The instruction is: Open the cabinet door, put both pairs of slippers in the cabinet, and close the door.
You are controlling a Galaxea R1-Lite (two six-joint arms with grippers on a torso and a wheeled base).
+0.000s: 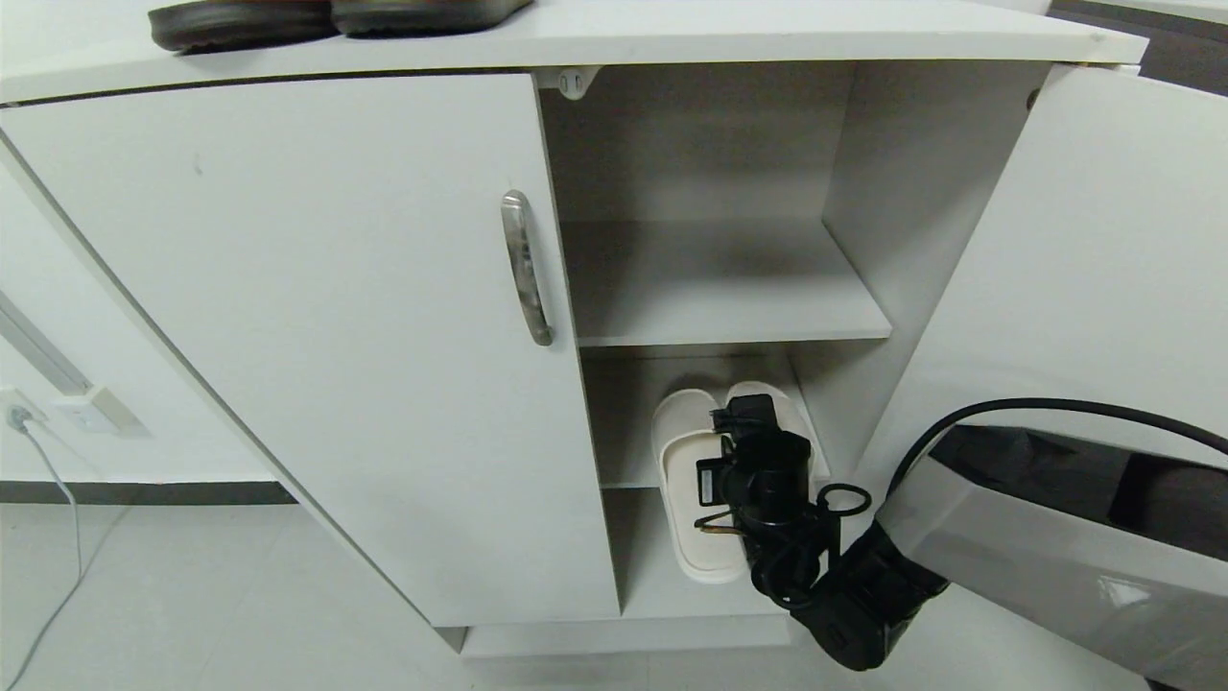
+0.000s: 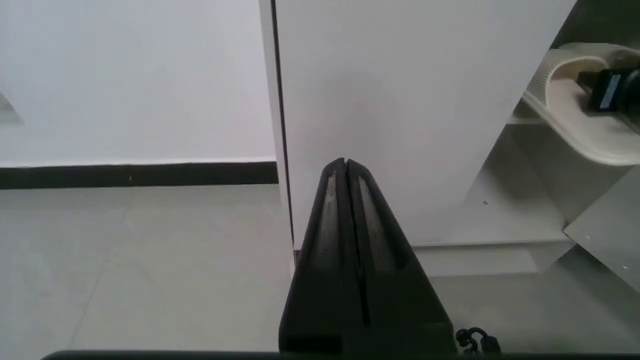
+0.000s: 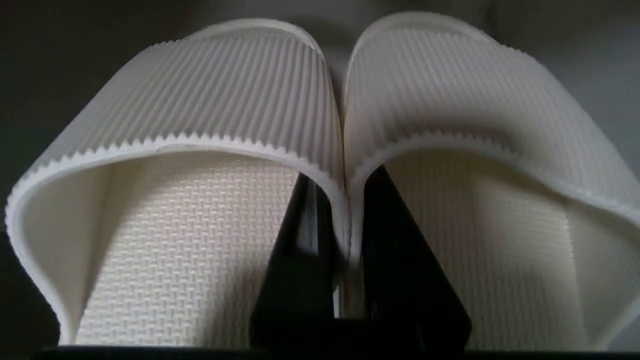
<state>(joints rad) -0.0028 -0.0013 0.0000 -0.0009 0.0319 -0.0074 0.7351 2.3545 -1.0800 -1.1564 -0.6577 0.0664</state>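
The cabinet stands with its right door swung open and its left door closed, a metal handle at that door's inner edge. In the open half, the white slippers lie side by side on the lower shelf, toes pointing inward and heels hanging past the shelf's front edge. The right gripper is clamped on them, its fingers pinching the two touching inner walls together. The upper shelf is above them. The dark slippers rest on the cabinet's top, over the closed door. The left gripper has its fingers pressed together, holding nothing, in front of the cabinet
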